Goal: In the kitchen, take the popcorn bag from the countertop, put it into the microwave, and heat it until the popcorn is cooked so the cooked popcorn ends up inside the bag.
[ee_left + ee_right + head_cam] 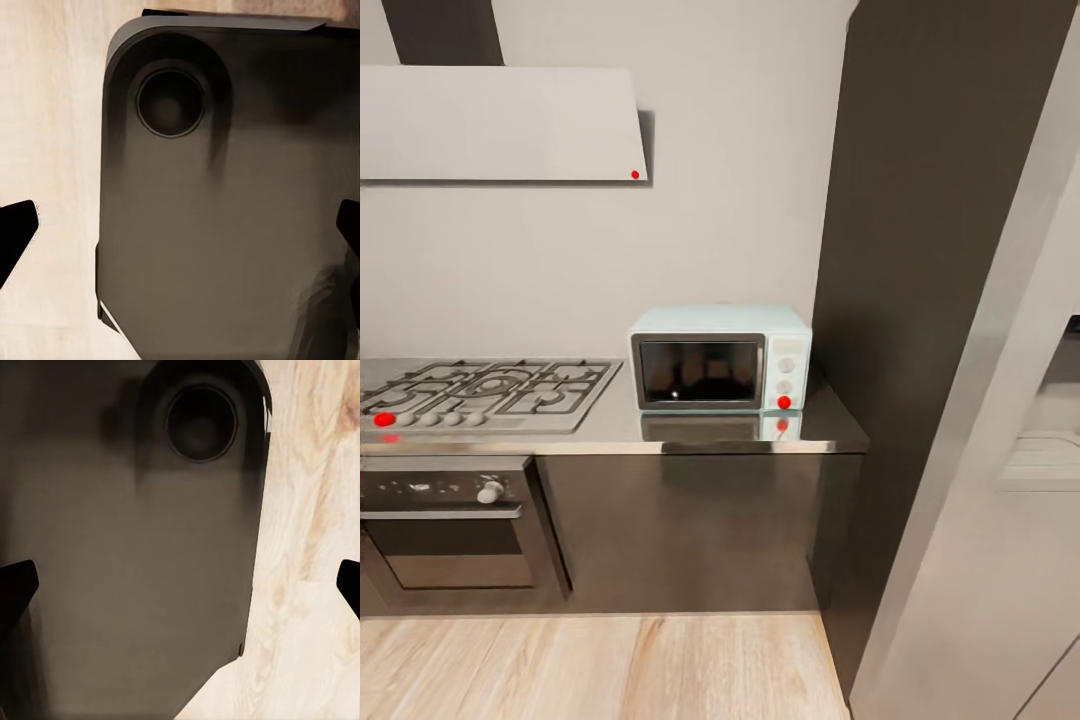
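Countertop surface (610, 428) carries hob (485, 392) at left, then microwave (720, 358) w/ door shut near its right end. Popcorn bag unseen. Left claw (180, 240) & right claw (180, 585) both spread wide, empty, over wood floor (315, 547).

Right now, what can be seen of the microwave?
The microwave is a small pale blue-white box with a dark-grey-framed dark glass door, shut. A panel on its right carries two pale knobs and a red dot below them. It stands upright on the countertop against the wall, right of the hob, its front mirrored in the glossy surface.
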